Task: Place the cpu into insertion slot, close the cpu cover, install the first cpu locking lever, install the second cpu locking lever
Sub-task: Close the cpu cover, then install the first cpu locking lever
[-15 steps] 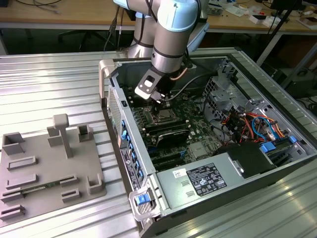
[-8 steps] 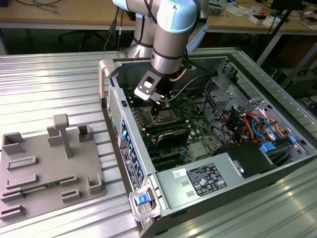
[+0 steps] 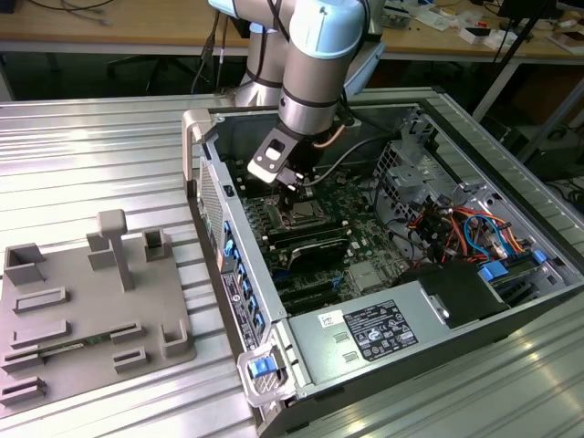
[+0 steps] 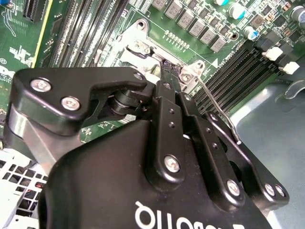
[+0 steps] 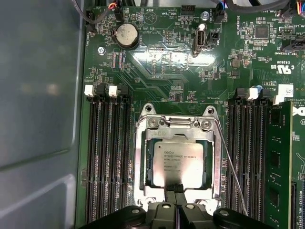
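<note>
Cpu (image 5: 174,160) is already sitting in the insertion slot (image 3: 301,216) mid-board, and the cover (image 5: 140,162) looks flat over it. Tool (image 5: 174,187) is pinched shut and empty, tips at the cover's edge. One lever (image 5: 233,176) sticks out loose, so I'd say latching's left.

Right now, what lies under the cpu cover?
The cpu shows through the cpu cover's window. Whatever lies beneath the cpu is hidden, and the tool covers one edge.

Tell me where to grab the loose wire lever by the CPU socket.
Take the locking lever near its hooked end, probably from above, pinching across the wire: a thin rod slanting away from the cpu cover over the memory slots.
</note>
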{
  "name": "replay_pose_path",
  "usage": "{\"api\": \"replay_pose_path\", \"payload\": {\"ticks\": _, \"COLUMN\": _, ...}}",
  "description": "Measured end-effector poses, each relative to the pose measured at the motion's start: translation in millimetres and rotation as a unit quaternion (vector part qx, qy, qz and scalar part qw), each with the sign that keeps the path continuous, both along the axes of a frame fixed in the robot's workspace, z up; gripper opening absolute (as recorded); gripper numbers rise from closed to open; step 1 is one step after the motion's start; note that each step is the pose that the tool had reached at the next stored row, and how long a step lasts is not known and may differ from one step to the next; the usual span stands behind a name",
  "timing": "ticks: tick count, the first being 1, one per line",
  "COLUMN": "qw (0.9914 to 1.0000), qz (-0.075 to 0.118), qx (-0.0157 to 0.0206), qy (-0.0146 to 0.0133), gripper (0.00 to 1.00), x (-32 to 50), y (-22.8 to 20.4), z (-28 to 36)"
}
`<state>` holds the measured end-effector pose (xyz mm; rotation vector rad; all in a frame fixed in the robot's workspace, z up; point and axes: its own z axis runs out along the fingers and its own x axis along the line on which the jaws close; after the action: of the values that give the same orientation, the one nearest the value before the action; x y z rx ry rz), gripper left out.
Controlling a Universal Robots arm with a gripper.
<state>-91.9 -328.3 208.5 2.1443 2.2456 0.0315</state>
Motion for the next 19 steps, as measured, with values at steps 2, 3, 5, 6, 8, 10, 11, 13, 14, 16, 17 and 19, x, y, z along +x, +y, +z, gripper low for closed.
{"api": "replay_pose_path", "payload": {"ticks": 2, "qw": 1.0, "qz": 0.0, "qx": -0.0005, "qy": 0.0002, "gripper": 0.11, "x": 2.2, "y": 0.0, "z": 0.2}}
{"api": "replay_pose_path", "payload": {"ticks": 3, "qw": 1.0, "qz": 0.0, "qx": -0.0006, "qy": 0.0002, "gripper": 0.11, "x": 3.5, "y": 0.0, "z": 0.1}}
{"api": "replay_pose_path", "payload": {"ticks": 5, "qw": 1.0, "qz": 0.0, "qx": -0.0009, "qy": 0.0005, "gripper": 0.11, "x": 7.7, "y": 0.0, "z": 0.1}}
{"api": "replay_pose_path", "payload": {"ticks": 6, "qw": 1.0, "qz": 0.0, "qx": -0.0009, "qy": 0.0007, "gripper": 0.11, "x": 9.4, "y": 0.0, "z": 0.0}}
{"api": "replay_pose_path", "payload": {"ticks": 8, "qw": 0.99999, "qz": 0.0, "qx": -0.0014, "qy": 0.0037, "gripper": 0.11, "x": 28.5, "y": 0.0, "z": -0.5}}
{"api": "replay_pose_path", "payload": {"ticks": 10, "qw": 0.99999, "qz": 0.0, "qx": -0.0017, "qy": 0.0042, "gripper": 0.11, "x": 32.7, "y": 0.0, "z": -0.6}}
{"api": "replay_pose_path", "payload": {"ticks": 11, "qw": 0.99999, "qz": 0.0, "qx": -0.0019, "qy": 0.0042, "gripper": 0.11, "x": 33.2, "y": -0.1, "z": -0.6}}
{"api": "replay_pose_path", "payload": {"ticks": 13, "qw": 0.99999, "qz": 0.0, "qx": -0.0022, "qy": 0.0042, "gripper": 0.11, "x": 33.3, "y": -0.1, "z": -0.6}}
{"api": "replay_pose_path", "payload": {"ticks": 14, "qw": 0.99999, "qz": 0.0, "qx": -0.0024, "qy": 0.0042, "gripper": 0.11, "x": 33.4, "y": 0.0, "z": -0.7}}
{"api": "replay_pose_path", "payload": {"ticks": 16, "qw": 0.99999, "qz": 0.0, "qx": -0.0027, "qy": 0.0042, "gripper": 0.11, "x": 33.4, "y": 0.0, "z": -0.8}}
{"api": "replay_pose_path", "payload": {"ticks": 17, "qw": 0.99999, "qz": 0.0, "qx": -0.0027, "qy": 0.0042, "gripper": 0.11, "x": 33.4, "y": 0.0, "z": -0.8}}
{"api": "replay_pose_path", "payload": {"ticks": 19, "qw": 0.99999, "qz": 0.0, "qx": -0.0027, "qy": 0.0042, "gripper": 0.11, "x": 33.4, "y": 0.0, "z": -0.8}}
